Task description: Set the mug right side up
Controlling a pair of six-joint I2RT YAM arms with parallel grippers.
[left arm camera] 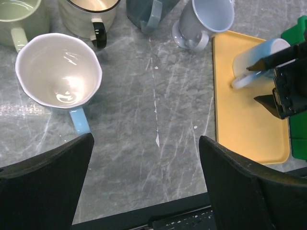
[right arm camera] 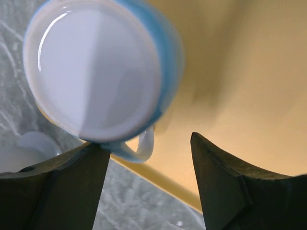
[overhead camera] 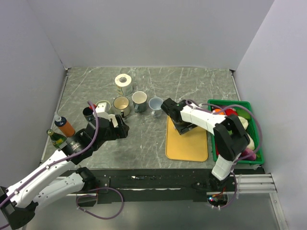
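The mug is white and blue and sits tilted on the yellow tray. Its round white end faces the right wrist camera, and its handle points down between the fingers. My right gripper hangs over it with jaws apart, the left finger touching or nearly touching the mug's lower edge. In the left wrist view the mug shows between the right gripper's dark fingers. My left gripper stands open over bare table and holds nothing.
Several upright mugs stand in a row to the left of the tray, and a white one with a blue handle is nearest my left gripper. A green basket of items sits at the right. Two bottles stand at the left edge.
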